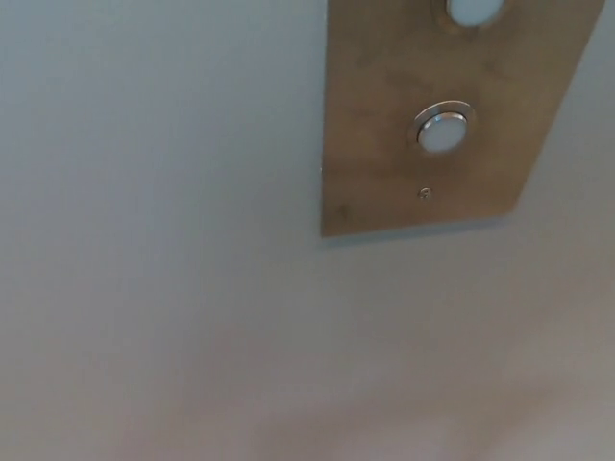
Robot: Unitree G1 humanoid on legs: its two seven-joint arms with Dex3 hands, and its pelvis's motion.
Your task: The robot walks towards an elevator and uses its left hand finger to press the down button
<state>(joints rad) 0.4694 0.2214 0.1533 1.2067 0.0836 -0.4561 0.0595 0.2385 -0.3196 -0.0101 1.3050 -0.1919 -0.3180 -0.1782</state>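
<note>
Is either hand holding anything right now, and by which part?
Cannot tell: neither hand is in view. Nothing touches the lower button or its panel.
</note>
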